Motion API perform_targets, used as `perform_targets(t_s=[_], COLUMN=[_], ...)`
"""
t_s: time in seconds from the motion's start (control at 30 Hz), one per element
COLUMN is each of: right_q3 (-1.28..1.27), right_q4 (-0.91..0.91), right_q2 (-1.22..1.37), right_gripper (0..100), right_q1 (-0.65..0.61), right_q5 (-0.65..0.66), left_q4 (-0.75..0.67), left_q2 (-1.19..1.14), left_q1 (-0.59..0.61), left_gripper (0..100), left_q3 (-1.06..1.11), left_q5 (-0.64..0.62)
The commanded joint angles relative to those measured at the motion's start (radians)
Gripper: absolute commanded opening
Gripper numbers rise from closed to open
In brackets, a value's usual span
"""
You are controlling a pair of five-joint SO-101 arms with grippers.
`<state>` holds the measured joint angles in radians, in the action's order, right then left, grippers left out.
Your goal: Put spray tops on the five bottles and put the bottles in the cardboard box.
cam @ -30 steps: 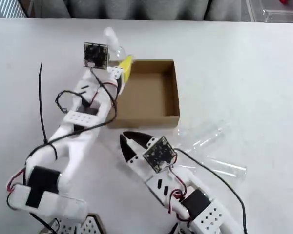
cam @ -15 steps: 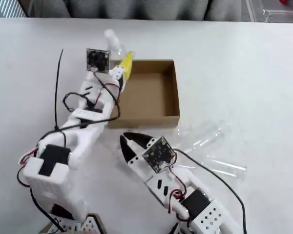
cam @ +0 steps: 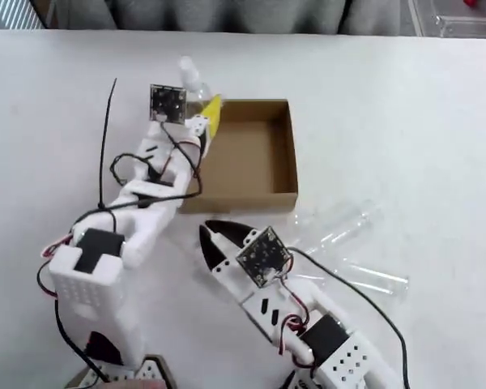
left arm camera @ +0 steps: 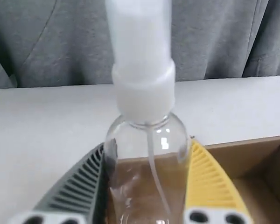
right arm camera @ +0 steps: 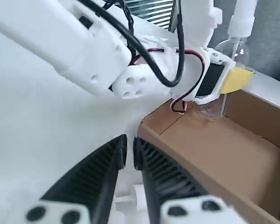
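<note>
The left gripper (left arm camera: 147, 196) clamps 1 capped bottle (left arm camera: 147, 140) upright at the cardboard box's (cam: 251, 197) far left corner; the right gripper (right arm camera: 129, 158), closed and empty, rests near the box's front. Boxing appears under way: next, carry it inward, lower, release.

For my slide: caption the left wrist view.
Left claw grips an upright spray-topped bottle at the edge of the cardboard box.

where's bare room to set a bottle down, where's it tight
Free: the cardboard box floor, bare; the table right of the box, beyond the loose bottles. Crowded: the box's far left corner, where the left end effector holds a capped bottle, and its near left corner, by the right end effector.
</note>
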<state>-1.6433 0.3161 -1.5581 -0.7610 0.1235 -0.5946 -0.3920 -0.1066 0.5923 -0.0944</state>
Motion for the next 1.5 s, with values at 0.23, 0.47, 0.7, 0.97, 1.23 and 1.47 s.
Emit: perform_targets(t_s=[0.23, 0.47, 0.7, 0.97, 1.23, 1.47], right_q3=[0.012, 0.012, 0.011, 0.006, 0.006, 0.006], right_q4=[-0.005, -0.005, -0.005, -0.005, -0.005, -0.005], right_q2=[-0.005, -0.005, -0.005, -0.005, -0.005, -0.005], right_gripper=[1.7, 1.7, 1.7, 1.7, 1.7, 1.7], right_q1=[0.01, 0.01, 0.01, 0.008, 0.008, 0.01], right_q5=[-0.003, -0.003, -0.003, -0.003, -0.003, -0.003], left_q4=[-0.031, -0.029, -0.028, 0.008, 0.008, 0.009], left_q2=[-0.019, -0.019, -0.019, -0.013, -0.013, -0.012], left_q1=[0.015, 0.03, 0.028, 0.028, 0.03, 0.027], left_gripper=[12, 13, 15, 25, 25, 30], left_q3=[-0.072, -0.072, -0.072, -0.061, -0.058, -0.026], left_q5=[0.003, 0.003, 0.003, -0.037, -0.037, -0.034])
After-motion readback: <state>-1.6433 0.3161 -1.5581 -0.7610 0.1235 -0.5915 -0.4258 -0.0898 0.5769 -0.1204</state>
